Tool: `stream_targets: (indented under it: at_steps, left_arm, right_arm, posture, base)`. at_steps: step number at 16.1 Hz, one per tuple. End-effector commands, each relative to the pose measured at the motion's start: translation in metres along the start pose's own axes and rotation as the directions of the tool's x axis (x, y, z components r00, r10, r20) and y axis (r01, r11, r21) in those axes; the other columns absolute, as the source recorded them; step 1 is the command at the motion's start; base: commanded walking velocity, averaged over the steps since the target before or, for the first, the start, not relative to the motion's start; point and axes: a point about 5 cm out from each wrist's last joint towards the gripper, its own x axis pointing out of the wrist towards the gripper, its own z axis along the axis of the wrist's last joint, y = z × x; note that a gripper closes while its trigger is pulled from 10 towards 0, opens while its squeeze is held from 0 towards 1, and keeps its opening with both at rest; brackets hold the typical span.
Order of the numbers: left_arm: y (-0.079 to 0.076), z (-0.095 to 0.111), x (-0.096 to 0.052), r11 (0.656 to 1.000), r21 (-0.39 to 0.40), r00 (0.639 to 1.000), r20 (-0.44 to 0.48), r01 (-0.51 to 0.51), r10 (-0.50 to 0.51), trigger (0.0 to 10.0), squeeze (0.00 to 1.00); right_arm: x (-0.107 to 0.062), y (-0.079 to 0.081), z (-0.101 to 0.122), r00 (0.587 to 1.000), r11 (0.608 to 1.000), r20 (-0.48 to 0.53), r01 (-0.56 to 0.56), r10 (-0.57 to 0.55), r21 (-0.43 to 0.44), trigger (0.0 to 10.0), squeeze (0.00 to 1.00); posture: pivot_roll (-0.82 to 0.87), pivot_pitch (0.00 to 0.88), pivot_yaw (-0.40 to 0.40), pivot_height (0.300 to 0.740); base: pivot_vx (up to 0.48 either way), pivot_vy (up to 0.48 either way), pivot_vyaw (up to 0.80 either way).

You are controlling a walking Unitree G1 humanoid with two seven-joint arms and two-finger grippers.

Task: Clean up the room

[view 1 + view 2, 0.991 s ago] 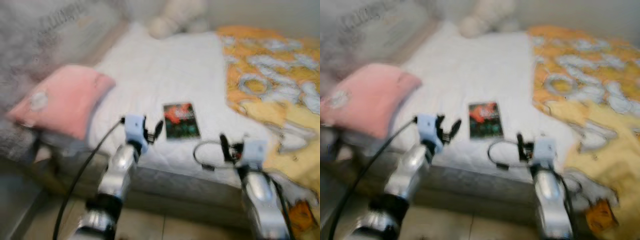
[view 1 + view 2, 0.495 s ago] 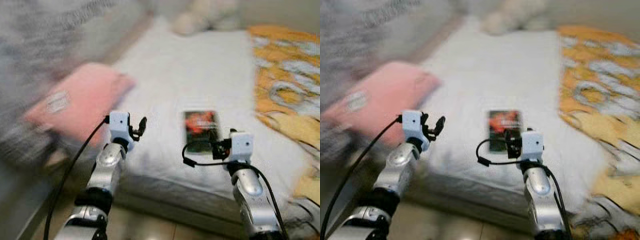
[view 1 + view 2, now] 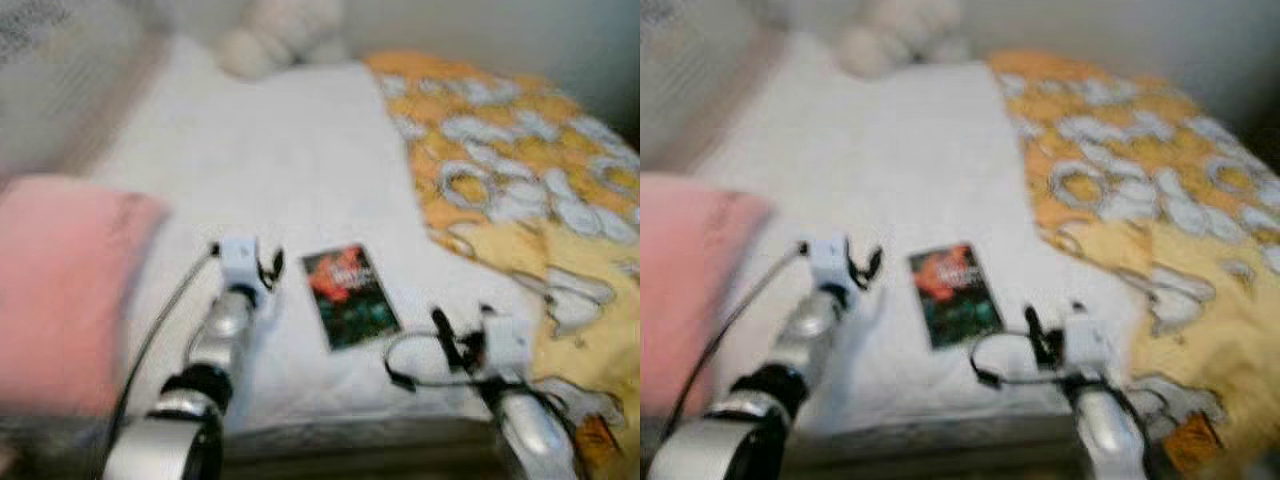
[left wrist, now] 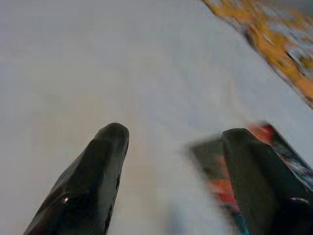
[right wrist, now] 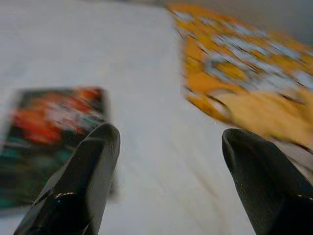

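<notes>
Grippers, left (image 3: 268, 268) and right (image 3: 452, 345), hover spread and empty either side of flat red-and-teal book (image 3: 349, 296) on white bedsheet (image 3: 260, 150), seemingly lining up to lift it.

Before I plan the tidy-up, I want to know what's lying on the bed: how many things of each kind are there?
Book: 1
Pink pillow: 1
Orange and yellow patterned blanket: 1
Pale stuffed toy at the head of the bed, blurred: 1
Total: 4
</notes>
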Motion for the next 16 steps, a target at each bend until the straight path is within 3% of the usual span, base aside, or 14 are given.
stream_targets:
  at_steps: [1, 3, 6, 8, 9, 11, 13, 16]
  left_arm:
    - [-0.031, 0.000, 0.003, 0.998, -0.014, 0.999, 0.002, 0.053, -0.053, 10.0, 0.00]
    - [-0.049, -0.011, -0.002, 0.997, -0.004, 0.997, -0.021, 0.074, -0.074, 10.0, 0.00]
    - [-0.048, -0.023, -0.007, 0.998, -0.045, 0.998, -0.048, 0.035, -0.038, 10.0, 0.00]
    - [-0.048, -0.024, -0.011, 0.998, 0.062, 1.000, -0.008, 0.018, -0.017, 10.0, 0.00]
    - [-0.051, -0.021, -0.015, 0.971, 0.240, 0.997, 0.081, -0.009, -0.011, 10.0, 0.00]
    - [-0.052, -0.025, -0.022, 0.921, 0.384, 0.988, 0.152, -0.069, 0.011, 10.0, 0.00]
    - [-0.052, -0.038, -0.029, 0.908, 0.412, 0.991, 0.128, -0.080, 0.030, 10.0, 0.00]
    - [-0.033, -0.045, -0.032, 0.922, 0.359, 0.988, 0.091, -0.146, 0.121, 10.0, 0.00]
  right_arm:
    - [-0.015, -0.013, -0.003, 0.999, 0.999, -0.026, 0.026, -0.027, -0.023, 10.0, 0.00]
    - [-0.032, -0.012, -0.009, 0.998, 0.999, -0.060, 0.015, -0.017, -0.031, 10.0, 0.00]
    - [-0.038, -0.005, -0.007, 0.997, 0.998, -0.067, -0.034, 0.031, -0.054, 10.0, 0.00]
    - [-0.042, -0.002, -0.006, 0.997, 0.999, -0.069, -0.043, 0.041, -0.028, 10.0, 0.00]
    - [-0.044, 0.003, -0.004, 0.996, 0.996, -0.041, -0.075, 0.077, 0.051, 10.0, 0.00]
    - [-0.042, 0.009, -0.006, 0.991, 0.985, -0.034, -0.122, 0.127, 0.124, 10.0, 0.00]
    - [-0.037, 0.017, -0.017, 0.988, 0.982, -0.063, -0.129, 0.139, 0.138, 10.0, 0.00]
    - [-0.033, 0.030, -0.022, 0.985, 0.977, -0.073, -0.141, 0.154, 0.159, 10.0, 0.00]
  posture:
    - [-0.10, 0.019, -0.139, 0.740]
    - [-0.12, 0.058, -0.145, 0.740]
    - [-0.13, 0.091, -0.140, 0.740]
    - [-0.13, 0.109, -0.136, 0.740]
    - [-0.13, 0.126, -0.136, 0.740]
    - [-0.12, 0.147, -0.136, 0.740]
    - [-0.08, 0.192, -0.119, 0.740]
    - [-0.04, 0.222, -0.085, 0.740]
  base:
    - [0.000, 0.000, -0.77]
    - [0.000, 0.000, -0.38]
    - [0.186, -0.258, 0.00]
    - [0.217, 0.000, 0.00]
    - [0.000, 0.000, 0.00]
    - [0.000, 0.000, 0.00]
    - [0.000, 0.000, 0.00]
    - [0.000, 0.000, 0.00]
